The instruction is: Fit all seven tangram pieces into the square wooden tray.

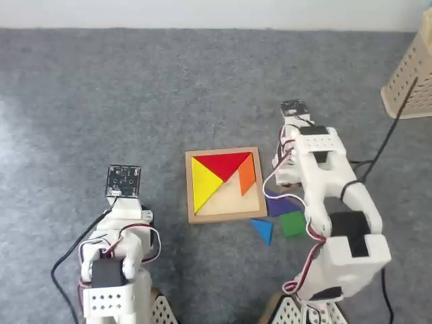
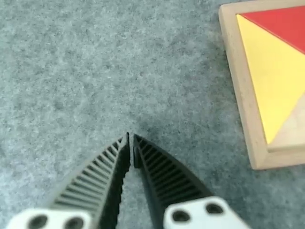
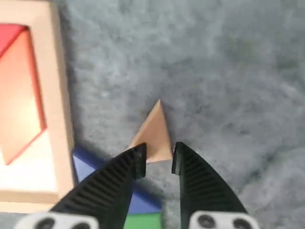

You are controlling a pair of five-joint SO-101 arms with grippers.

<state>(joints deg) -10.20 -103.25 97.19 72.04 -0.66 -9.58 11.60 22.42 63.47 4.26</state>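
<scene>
The square wooden tray (image 1: 223, 214) lies mid-table on grey carpet. It holds a red triangle (image 1: 223, 164), a yellow triangle (image 1: 204, 182) and an orange piece (image 1: 247, 174). Off its right side lie a purple piece (image 1: 282, 206), a green square (image 1: 292, 223) and a blue triangle (image 1: 263, 229). A tan triangle (image 3: 153, 131) lies on the carpet, and my right gripper (image 3: 156, 158) is open with its fingertips at either side of the triangle's wide end. The purple piece (image 3: 85, 164) and the tray's rim (image 3: 62, 109) are close by. My left gripper (image 2: 129, 139) is shut and holds nothing, hanging over bare carpet beside the tray's corner (image 2: 243, 90).
A beige perforated basket (image 1: 412, 74) stands at the back right edge, with a dark cable (image 1: 395, 128) running past it. The right arm's body (image 1: 324, 182) covers the carpet right of the tray. Open carpet stretches behind and left of the tray.
</scene>
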